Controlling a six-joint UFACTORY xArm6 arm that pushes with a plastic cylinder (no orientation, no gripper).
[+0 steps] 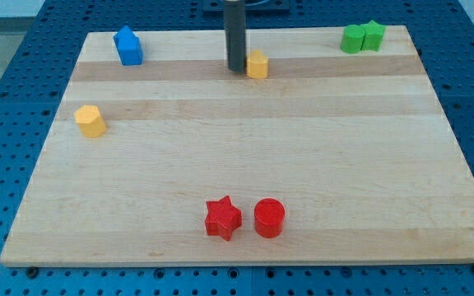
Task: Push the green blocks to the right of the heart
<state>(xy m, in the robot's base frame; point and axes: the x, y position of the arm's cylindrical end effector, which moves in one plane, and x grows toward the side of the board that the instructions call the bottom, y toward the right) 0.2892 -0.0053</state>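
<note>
My tip rests on the board near the view's top centre, touching or almost touching the left side of a small yellow block; its shape is hard to make out and may be the heart. Two green blocks stand side by side at the view's top right corner, one on the left and one on the right, touching each other. They are far to the right of my tip and of the yellow block.
A blue block sits at the top left. A yellow hexagon-like block is at the left edge. A red star and a red cylinder stand near the bottom centre of the wooden board.
</note>
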